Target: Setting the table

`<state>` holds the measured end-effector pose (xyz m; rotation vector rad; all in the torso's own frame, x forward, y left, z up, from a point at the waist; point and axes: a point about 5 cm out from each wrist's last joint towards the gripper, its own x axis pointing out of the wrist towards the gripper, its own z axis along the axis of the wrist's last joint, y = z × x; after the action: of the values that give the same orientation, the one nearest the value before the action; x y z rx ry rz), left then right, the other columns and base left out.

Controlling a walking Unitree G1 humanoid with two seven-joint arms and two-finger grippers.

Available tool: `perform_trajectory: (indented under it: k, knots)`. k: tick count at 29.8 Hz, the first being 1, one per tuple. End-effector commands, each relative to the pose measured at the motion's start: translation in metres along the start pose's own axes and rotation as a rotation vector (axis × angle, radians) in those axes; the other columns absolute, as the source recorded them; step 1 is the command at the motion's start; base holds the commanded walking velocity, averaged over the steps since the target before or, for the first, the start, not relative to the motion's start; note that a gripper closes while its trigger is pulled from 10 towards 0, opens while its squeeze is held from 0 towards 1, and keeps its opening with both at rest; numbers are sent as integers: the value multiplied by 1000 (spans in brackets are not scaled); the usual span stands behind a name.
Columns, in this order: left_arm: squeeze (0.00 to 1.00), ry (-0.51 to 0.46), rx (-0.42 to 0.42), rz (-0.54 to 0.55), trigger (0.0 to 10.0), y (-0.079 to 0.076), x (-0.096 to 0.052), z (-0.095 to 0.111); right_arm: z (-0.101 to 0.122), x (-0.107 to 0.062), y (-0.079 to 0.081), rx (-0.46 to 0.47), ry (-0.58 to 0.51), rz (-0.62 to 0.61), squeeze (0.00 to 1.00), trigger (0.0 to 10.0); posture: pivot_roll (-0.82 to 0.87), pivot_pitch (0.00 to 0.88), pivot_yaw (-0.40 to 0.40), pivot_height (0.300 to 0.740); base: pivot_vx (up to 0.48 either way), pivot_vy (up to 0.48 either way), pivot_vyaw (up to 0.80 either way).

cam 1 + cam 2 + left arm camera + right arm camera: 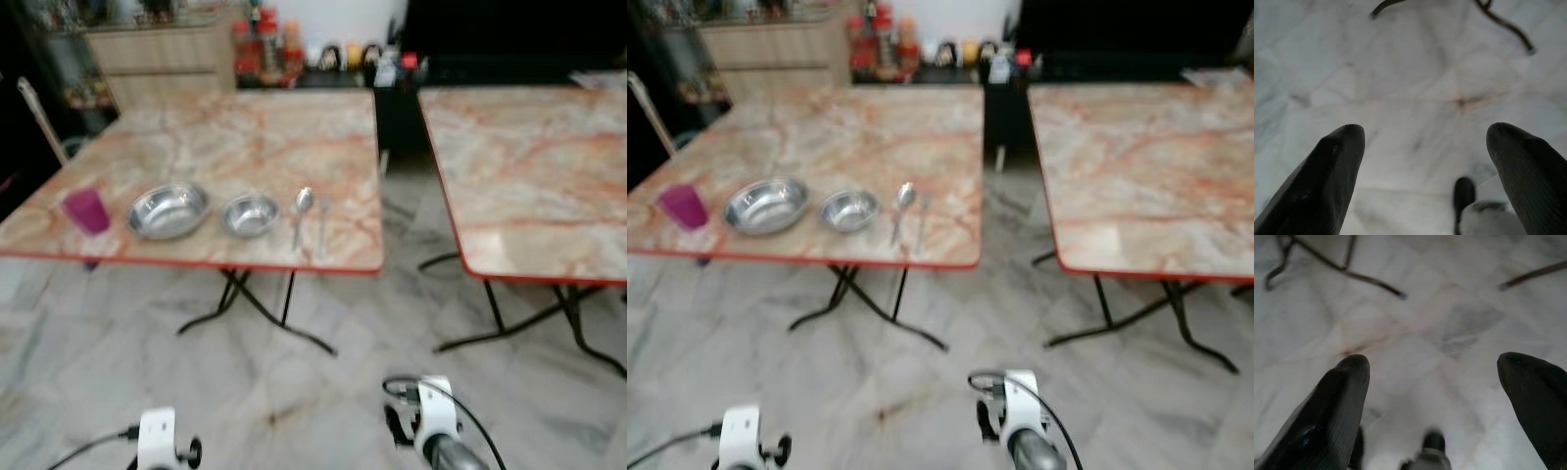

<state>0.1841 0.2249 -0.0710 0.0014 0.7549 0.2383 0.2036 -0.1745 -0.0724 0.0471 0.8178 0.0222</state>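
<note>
- Left gripper: hangs low over the marble floor, fingers spread wide, nothing between them.
- Right gripper: also low over the floor, fingers parted and empty. Dark table legs cross the floor beyond its tips.
- Both wrists sit at the lower edge of the head views, left arm and right arm, well short of the tables.
- Near table, marbled top with a red rim, stands ahead of the left gripper. Along its closest edge runs a row of items, all well apart from both grippers.
- Row, from the robot's left: purple cup upright; large steel bowl just beside it; small steel bowl next; then a spoon lying with its bowl end away from the robot.
- A second thin utensil lies just beside the spoon; picture is blurred, possibly a fork.
- Second table, same top, stands ahead of the right gripper, a gap between the two tables.
- Bottles and jars crowd a counter far behind the near table.
</note>
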Motion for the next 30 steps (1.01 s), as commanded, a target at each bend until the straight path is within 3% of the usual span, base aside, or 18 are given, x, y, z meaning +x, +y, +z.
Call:
perform_trajectory:
  k: [1,7,11,22,30]
  knots:
    - [0,26,-22,6,10000,0,-1,-5,0,0,-3,9,-2,-12,0,10000,54,0,17,740,0,0,0]
    - [0,45,-29,9,10000,-2,-2,-8,-2,-1,-3,17,10,-12,0,10000,57,0,8,740,0,148,0]
    - [0,42,-37,11,10000,-4,-2,-9,-2,-1,-5,33,14,-21,0,10000,59,0,6,740,0,319,-706]
    - [0,46,-48,23,10000,-2,-3,-11,1,0,-4,33,-8,-18,0,10000,71,0,3,740,0,351,0]
    - [0,37,-50,31,10000,1,-2,-8,1,1,2,58,-3,-12,0,10000,77,0,15,740,0,480,-548]
